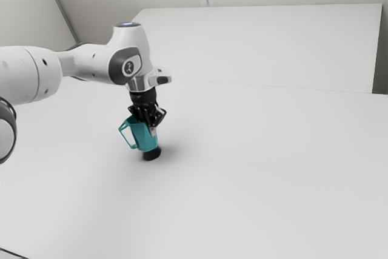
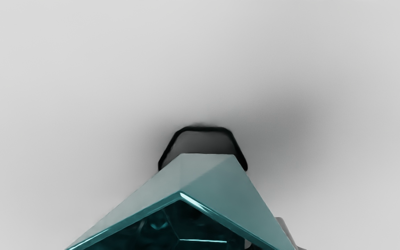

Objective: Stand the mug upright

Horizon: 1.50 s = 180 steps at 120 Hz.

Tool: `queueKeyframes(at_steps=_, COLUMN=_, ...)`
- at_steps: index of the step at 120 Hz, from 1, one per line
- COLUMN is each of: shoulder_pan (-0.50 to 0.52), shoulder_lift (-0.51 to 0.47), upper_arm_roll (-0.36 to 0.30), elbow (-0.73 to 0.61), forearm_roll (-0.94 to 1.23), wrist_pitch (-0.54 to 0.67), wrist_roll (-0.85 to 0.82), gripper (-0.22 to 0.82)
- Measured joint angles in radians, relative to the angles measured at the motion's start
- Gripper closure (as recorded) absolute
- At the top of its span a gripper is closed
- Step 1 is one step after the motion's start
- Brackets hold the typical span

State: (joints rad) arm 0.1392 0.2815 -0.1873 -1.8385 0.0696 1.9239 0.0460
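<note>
You are holding the mug (image 1: 143, 136) in your gripper (image 1: 151, 129), its handle (image 1: 126, 134) facing the exterior view's left; a low object (image 1: 151, 154) is sitting beneath it on the table (image 1: 254, 180).

Our arm (image 1: 91, 62) was wht w/ rounded segs, a dk-gray joint cap (image 1: 117, 66), silver collar (image 1: 139, 83), blue-topped wrist (image 1: 132, 36) & blk gripper (image 1: 150, 129).

The wrist view's edge cuts off the teal mug (image 2: 217, 180).

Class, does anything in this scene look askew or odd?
Yes: the teal mug leans beneath the gripper instead of standing straight, and a dark shape, unclear what, shows under its base.
</note>
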Motion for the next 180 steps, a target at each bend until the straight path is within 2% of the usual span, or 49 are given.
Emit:
queueKeyframes(at_steps=111, shoulder_pan=-0.021, shoulder_lift=0.064, upper_arm_roll=0.001, elbow=0.015, forearm_roll=0.058, wrist_pitch=0.084, wrist_roll=-0.103, gripper=0.78)
queueKeyframes(at_steps=131, shoulder_pan=-0.022, shoulder_lift=0.064, upper_arm_roll=0.0, elbow=0.017, forearm_roll=0.091, wrist_pitch=0.087, wrist_roll=-0.104, gripper=0.42)
queueKeyframes(at_steps=143, shoulder_pan=-0.029, shoulder_lift=0.05, upper_arm_roll=0.0, elbow=0.028, forearm_roll=0.097, wrist_pitch=0.086, wrist_roll=-0.105, gripper=0.26)
queueKeyframes(at_steps=159, shoulder_pan=-0.042, shoulder_lift=-0.016, upper_arm_roll=-0.015, elbow=0.043, forearm_roll=0.1, wrist_pitch=0.077, wrist_roll=-0.105, gripper=0.14)
queueKeyframes(at_steps=180, shoulder_pan=-0.07, shoulder_lift=-0.113, upper_arm_roll=-0.021, elbow=0.061, forearm_roll=0.079, wrist_pitch=0.016, wrist_roll=-0.103, gripper=0.06)
